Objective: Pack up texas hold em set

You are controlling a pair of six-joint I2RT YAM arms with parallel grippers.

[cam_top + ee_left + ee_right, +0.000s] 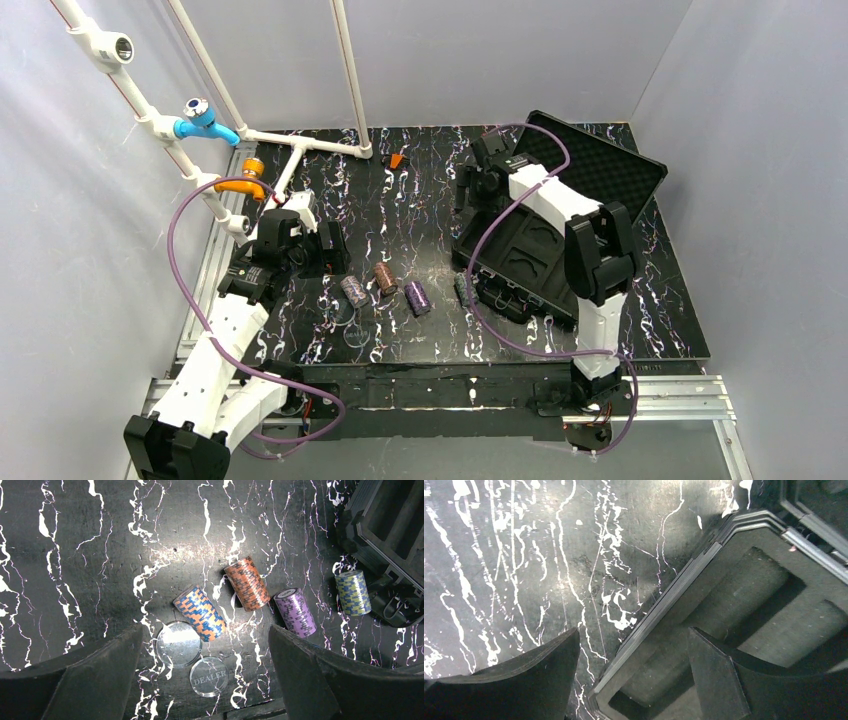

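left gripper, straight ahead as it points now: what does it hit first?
Probably the orange-and-blue chip stack lying on the table, centred ahead of the open left gripper; depth unclear.

A black table (420, 190) veined with white fills the grey-walled booth. At its far left corner stands a white pipe frame (352, 75), carrying a blue fitting (205, 125) and, lower down, an orange fitting (245, 182). A small orange piece (397, 160) lies near the far edge, just beside the frame's foot. An aluminium rail (680, 392) runs along the near edge.
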